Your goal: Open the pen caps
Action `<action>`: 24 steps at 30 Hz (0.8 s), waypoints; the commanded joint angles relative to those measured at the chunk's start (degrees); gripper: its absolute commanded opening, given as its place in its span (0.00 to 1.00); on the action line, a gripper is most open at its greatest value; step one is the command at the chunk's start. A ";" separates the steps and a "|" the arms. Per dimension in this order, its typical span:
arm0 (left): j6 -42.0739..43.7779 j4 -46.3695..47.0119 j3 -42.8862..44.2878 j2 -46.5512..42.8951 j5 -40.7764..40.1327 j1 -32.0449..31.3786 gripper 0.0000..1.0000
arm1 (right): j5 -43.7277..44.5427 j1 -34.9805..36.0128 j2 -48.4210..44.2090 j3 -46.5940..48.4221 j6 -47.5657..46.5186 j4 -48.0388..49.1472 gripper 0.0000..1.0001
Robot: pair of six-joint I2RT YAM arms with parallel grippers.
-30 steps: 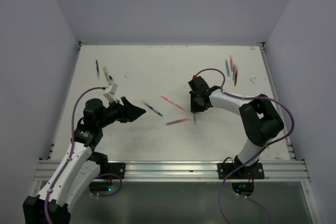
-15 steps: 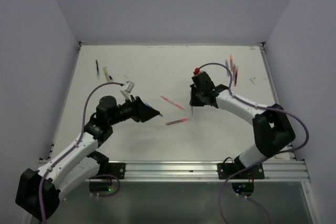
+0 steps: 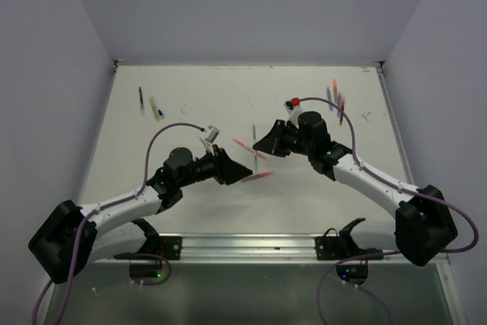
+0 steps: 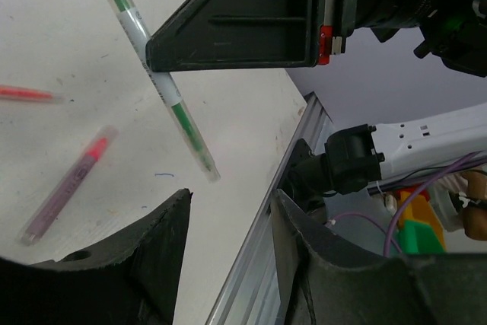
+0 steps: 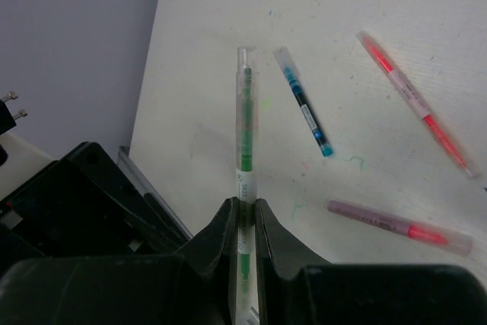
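The right gripper (image 5: pixel 245 207) is clamped narrowly on the green pen (image 5: pixel 245 131), holding it in the air above the table (image 3: pixel 198 104). What looks like its clear cap (image 5: pixel 244 62) sits on the free end, pointing toward the left gripper (image 4: pixel 228 226), which stands partly open, holding nothing, just short of that end. 2 risks stand out: the left jaws may close on the barrel behind the cap, so nothing separates, or an off-axis pull may drag the pen through the right fingers and drop it near the purple pen (image 5: pixel 399 227).
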 commanded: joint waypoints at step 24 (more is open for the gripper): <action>-1.23 7.65 1.80 7.44 -6.21 -3.67 0.00 | -2.98 1.28 0.40 -5.47 10.71 22.67 0.00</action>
